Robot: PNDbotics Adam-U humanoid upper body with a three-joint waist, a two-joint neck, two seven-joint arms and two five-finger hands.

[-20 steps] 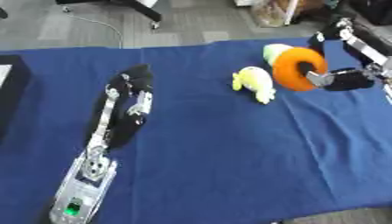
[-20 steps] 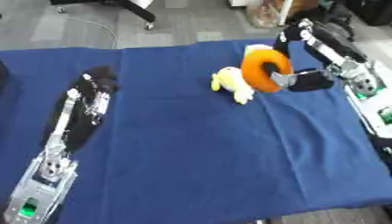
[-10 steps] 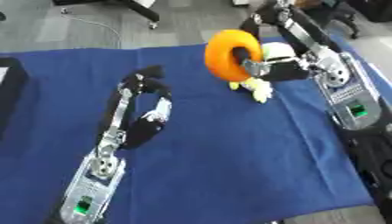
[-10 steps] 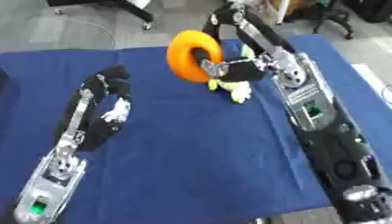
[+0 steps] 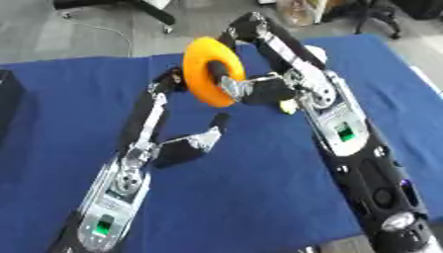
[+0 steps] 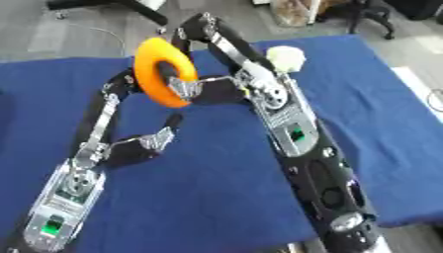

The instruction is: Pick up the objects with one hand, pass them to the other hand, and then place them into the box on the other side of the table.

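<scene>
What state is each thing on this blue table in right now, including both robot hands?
Orange ring: held upright above the table.
Right robot hand: shut on the orange ring.
Left robot hand: open, below the ring, holding nothing.
Pale yellow soft toy: resting on the blue tablecloth, partly hidden by the right arm.

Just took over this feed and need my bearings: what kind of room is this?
Probably a lab or office: a blue-clothed table, grey floor behind it, and office chair bases at the far edge.

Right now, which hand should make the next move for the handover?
The left hand. It is open and empty just below the orange ring, which the right hand holds up over the blue cloth; it can reach up.
</scene>
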